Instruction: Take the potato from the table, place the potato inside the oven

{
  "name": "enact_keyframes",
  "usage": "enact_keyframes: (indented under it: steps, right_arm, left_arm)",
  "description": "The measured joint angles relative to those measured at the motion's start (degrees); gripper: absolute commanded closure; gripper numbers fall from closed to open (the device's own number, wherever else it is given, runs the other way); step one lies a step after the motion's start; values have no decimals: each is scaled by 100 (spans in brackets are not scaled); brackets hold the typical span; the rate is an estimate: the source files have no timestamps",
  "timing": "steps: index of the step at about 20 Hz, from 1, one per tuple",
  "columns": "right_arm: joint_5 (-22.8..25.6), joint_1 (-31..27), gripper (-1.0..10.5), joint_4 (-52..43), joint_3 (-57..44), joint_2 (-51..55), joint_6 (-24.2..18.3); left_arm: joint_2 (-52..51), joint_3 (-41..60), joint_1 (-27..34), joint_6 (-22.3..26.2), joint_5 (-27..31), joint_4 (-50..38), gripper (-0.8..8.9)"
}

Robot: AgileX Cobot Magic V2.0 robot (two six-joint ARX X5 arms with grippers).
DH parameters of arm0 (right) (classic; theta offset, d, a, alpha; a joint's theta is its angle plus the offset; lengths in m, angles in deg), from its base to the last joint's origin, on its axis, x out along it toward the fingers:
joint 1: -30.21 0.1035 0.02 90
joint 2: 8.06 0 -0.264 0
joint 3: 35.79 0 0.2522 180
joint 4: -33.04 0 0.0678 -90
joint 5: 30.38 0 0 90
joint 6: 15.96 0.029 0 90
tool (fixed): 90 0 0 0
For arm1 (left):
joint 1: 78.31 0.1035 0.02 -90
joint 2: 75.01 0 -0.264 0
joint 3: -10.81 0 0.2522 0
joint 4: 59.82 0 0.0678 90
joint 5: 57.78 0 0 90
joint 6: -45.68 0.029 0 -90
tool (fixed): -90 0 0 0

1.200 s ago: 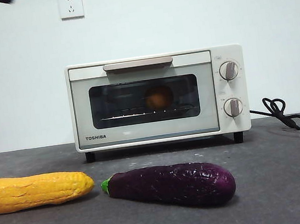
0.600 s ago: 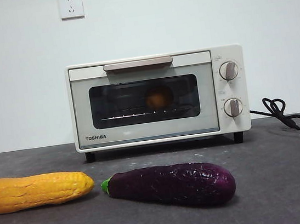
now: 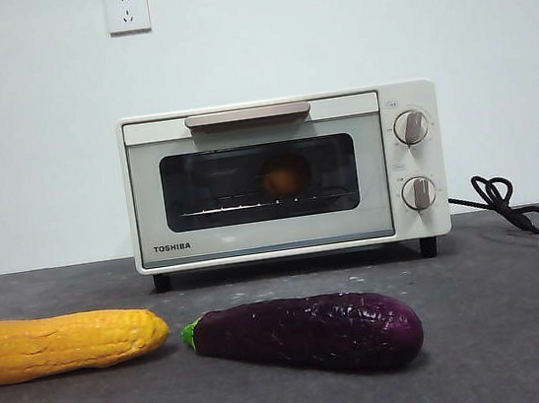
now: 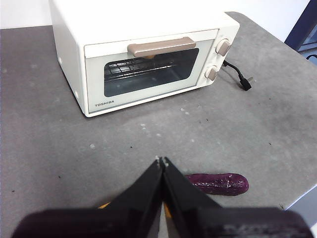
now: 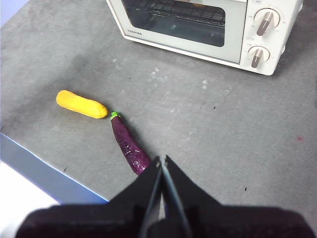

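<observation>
The orange-brown potato [image 3: 285, 176] lies on the rack inside the cream Toshiba oven [image 3: 284, 176], seen through its shut dark glass door. The oven stands at the back of the grey table [image 3: 505, 329]. My left gripper [image 4: 162, 161] hangs shut and empty high above the table's front, facing the oven [image 4: 143, 54]. High over the front edge hangs my right gripper [image 5: 161, 161], also shut and empty, just past the aubergine's end. Neither gripper shows in the front view. The potato is mostly hidden in both wrist views.
A yellow corn cob [image 3: 65, 343] lies at the front left, a purple aubergine [image 3: 307, 333] beside it in the middle front. The oven's black cord [image 3: 520, 213] trails on the table to its right. Two wall sockets sit high behind.
A black arm tip at the top left corner of the front view a second ago has gone out of sight. Nothing else moved.
</observation>
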Motion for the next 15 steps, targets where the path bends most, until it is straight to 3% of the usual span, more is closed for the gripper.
enact_keyframes:
  steps: [6,8,11,15]
  right_arm:
    - [0,0,946,-2,0,0,0]
    - [0,0,946,-2,0,0,0]
    - [0,0,946,-4,0,0,0]
    - [0,0,946,-4,0,0,0]
  left_arm:
    - [0,0,2,24,9,0,817]
    - [0,0,0,321,286,-109,817]
    - [-96,57,273,866,1357,-1032,817]
    - [-979,1115,1058,1204,1690,-2669,817]
